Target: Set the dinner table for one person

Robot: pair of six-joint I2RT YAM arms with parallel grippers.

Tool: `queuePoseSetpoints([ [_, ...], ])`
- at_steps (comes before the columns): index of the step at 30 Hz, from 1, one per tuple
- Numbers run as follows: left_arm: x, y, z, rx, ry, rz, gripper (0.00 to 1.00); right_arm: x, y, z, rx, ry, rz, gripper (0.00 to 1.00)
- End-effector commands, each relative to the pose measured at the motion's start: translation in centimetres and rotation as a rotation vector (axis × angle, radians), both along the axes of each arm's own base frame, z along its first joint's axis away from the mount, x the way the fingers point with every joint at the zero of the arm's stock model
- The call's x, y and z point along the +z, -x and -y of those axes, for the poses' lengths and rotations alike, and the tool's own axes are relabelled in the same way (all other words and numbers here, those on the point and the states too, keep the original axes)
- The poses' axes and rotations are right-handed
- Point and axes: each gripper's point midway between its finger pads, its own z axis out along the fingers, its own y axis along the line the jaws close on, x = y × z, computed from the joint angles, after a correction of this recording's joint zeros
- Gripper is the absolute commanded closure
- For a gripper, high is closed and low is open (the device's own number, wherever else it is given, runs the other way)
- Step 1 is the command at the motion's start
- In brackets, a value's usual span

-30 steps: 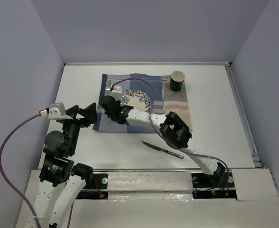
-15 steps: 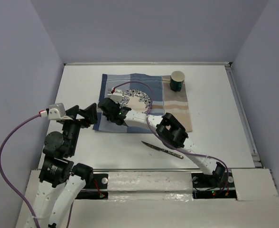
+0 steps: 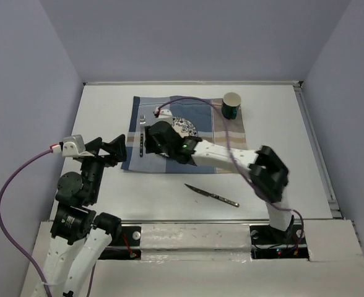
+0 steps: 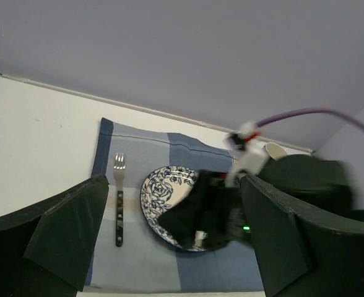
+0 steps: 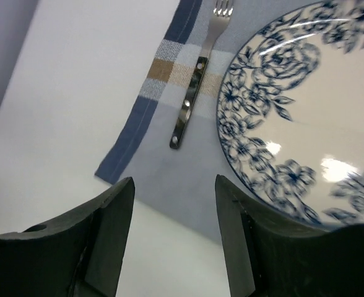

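Where the right gripper hangs: well above the left part of the placemat, fingers apart with nothing between them.
Fork: flat on the placemat just beyond those fingers, lying free, tines pointing away from the arms, just left of the plate and not touching it.
Plate: blue-flowered, sitting on the middle of the cloth.
Cup: upright at the far right corner of the placemat.
Knife: aslant on bare tabletop, off the cloth, between the placemat and the arm bases.
Dinner table: the white top under everything, running well past the cloth on every side.
Left gripper: spread wide, holding nothing, held up off to the left of the setting.
Step in hand: the fork looks placed and let go; I judge the knife is what remains.
Next move calls for: swinging to the knife. Because it lies flat, the fingers must come down close to the table across its handle, then lay it right of the plate, parallel to the fork.
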Motion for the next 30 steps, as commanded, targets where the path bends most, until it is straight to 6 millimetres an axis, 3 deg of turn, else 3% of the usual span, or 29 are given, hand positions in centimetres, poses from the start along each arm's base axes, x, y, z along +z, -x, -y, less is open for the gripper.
queuePoseSetpoints([
  [1, 1.5, 0.5, -0.1, -0.004, 0.002, 0.062, 0.01, 5.8, 4.6, 7.7, 0.164, 0.055, 0.115, 0.40],
  [2, 1.6, 0.6, 0.0, -0.008, 0.004, 0.066, 0.01, 3.6, 6.9, 12.6, 0.161, 0.134, 0.051, 0.40],
  [4, 1.7, 0.6, 0.1, -0.016, 0.003, 0.070, 0.01, 1.2, 10.3, 16.1, 0.205, 0.168, -0.063, 0.39],
  [5, 1.8, 0.6, 0.1, -0.016, 0.003, 0.070, 0.01, -0.6, 12.1, 18.9, 0.190, 0.223, -0.146, 0.38],
  [6, 1.8, 0.7, 0.1, -0.017, 0.004, 0.073, 0.01, -0.2, 13.8, 20.3, 0.198, 0.199, -0.173, 0.33],
  [7, 1.8, 0.6, 0.1, -0.017, 0.003, 0.071, 0.01, -2.7, 15.9, 22.3, 0.186, 0.222, -0.263, 0.30],
  [8, 1.9, 0.7, 0.2, -0.020, 0.004, 0.073, 0.01, -3.7, 17.3, 23.9, 0.162, 0.246, -0.324, 0.28],
  [9, 2.0, 0.7, 0.1, -0.019, 0.005, 0.077, 0.01, -3.5, 17.9, 24.7, 0.130, 0.216, -0.338, 0.23],
  [10, 2.0, 0.7, 0.1, -0.016, 0.007, 0.077, 0.01, -5.3, 19.0, 26.5, 0.109, 0.252, -0.388, 0.20],
  [14, 2.0, 0.8, 0.0, -0.012, 0.007, 0.078, 0.01, -7.2, 20.0, 28.5, 0.067, 0.296, -0.439, 0.09],
  [21, 1.9, 0.7, 0.2, -0.021, 0.007, 0.074, 0.01, -9.0, 18.9, 29.5, 0.039, 0.394, -0.442, 0.10],
  [26, 1.9, 0.7, 0.1, -0.017, 0.006, 0.075, 0.01, -10.0, 19.1, 28.9, 0.100, 0.421, -0.475, 0.18],
  [30, 1.9, 0.7, 0.1, -0.016, 0.006, 0.074, 0.01, -10.8, 19.4, 28.1, 0.162, 0.432, -0.502, 0.29],
])
